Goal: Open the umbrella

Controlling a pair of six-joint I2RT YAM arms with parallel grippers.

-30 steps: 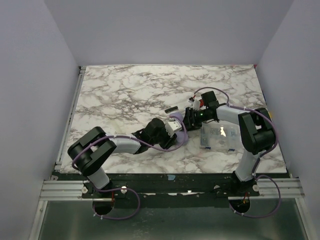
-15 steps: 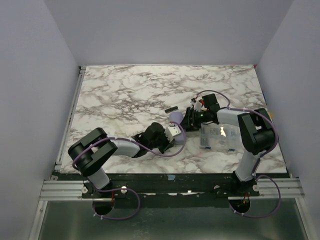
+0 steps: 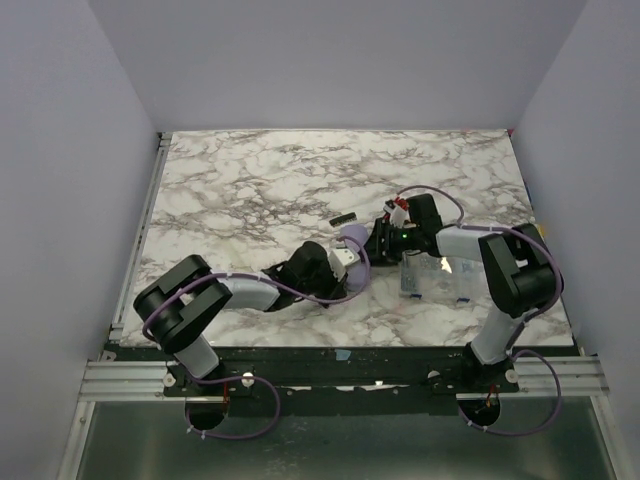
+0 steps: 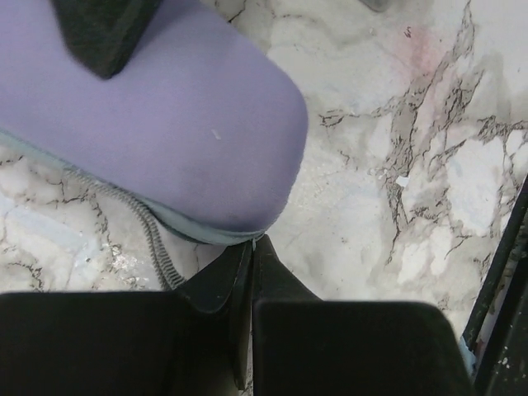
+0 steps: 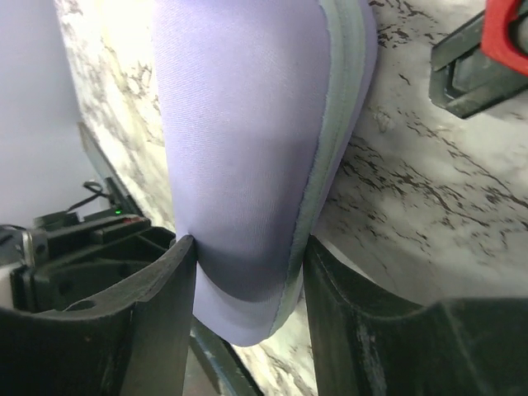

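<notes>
While your left gripper (image 4: 250, 257) is easing back toward its own base compared with a second ago, its fingers have just closed together. The tips are meeting right at the grey hem of the lavender sleeve (image 4: 165, 124), and you cannot tell whether they are nipping any cloth. Just ahead of those tips the sleeve is lying full and rounded on the marble table (image 4: 396, 165), hardly shifting. At its other end your right gripper (image 5: 247, 243) is pinching the sleeve, one finger pressing on each flank. That wrist is sitting closer over the clear plastic box (image 3: 440, 288) than before. You are probably working the cover off between the two grips, so the opening proper is not yet beginning. Beyond the right fingers, off to one side, the red-handled tool (image 5: 505, 33) is lying cut off by the frame edge. You are not seeing the umbrella itself. Canopy, shaft and handle are hidden, presumably inside the sleeve, and from above both wrists are covering most of it.
</notes>
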